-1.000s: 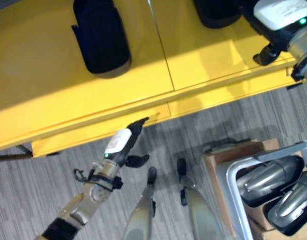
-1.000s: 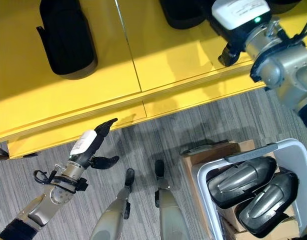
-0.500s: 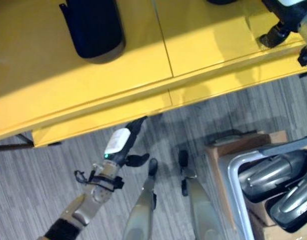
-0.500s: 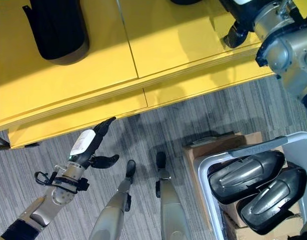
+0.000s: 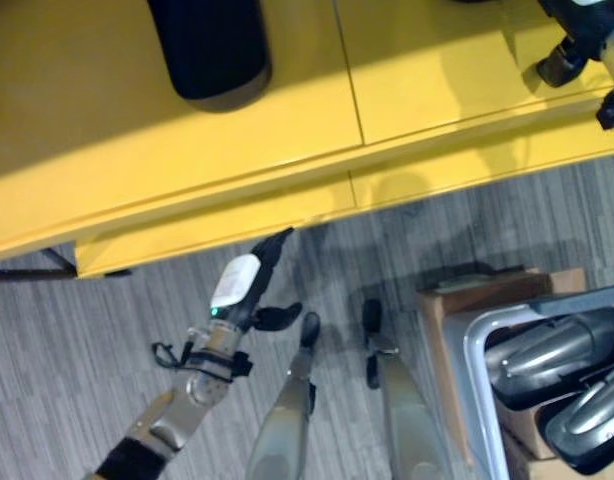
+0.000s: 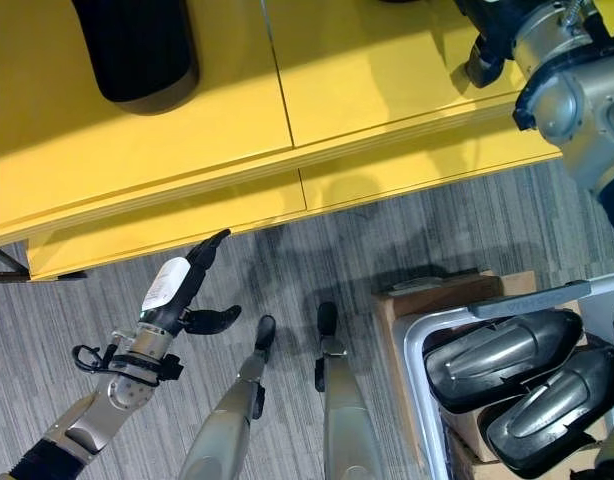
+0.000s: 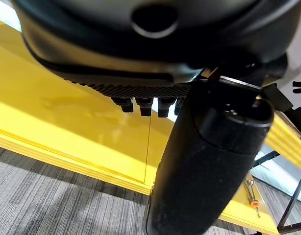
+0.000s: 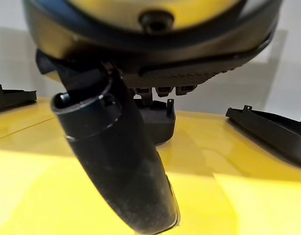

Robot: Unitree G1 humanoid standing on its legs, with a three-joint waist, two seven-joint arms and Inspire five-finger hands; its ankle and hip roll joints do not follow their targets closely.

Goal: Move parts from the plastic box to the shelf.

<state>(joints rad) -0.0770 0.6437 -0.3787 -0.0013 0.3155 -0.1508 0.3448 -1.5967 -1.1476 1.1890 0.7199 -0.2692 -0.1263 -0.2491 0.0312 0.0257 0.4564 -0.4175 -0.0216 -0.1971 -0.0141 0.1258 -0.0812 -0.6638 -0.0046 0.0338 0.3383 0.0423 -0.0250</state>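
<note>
The yellow shelf (image 6: 167,150) carries a black part (image 6: 137,50) near its back. The left robot hand (image 6: 182,290) hangs below the shelf's front edge, over the grey floor (image 6: 407,230), fingers straight and thumb spread, holding nothing. The right robot hand (image 6: 487,45) is over the shelf's far right end; its wrist view shows another dark part (image 8: 153,120) just past the fingertips, and whether they touch it I cannot tell. Below the shelf, the plastic box (image 6: 427,340) on a cardboard carton (image 6: 427,293) holds two more parts (image 6: 492,345).
</note>
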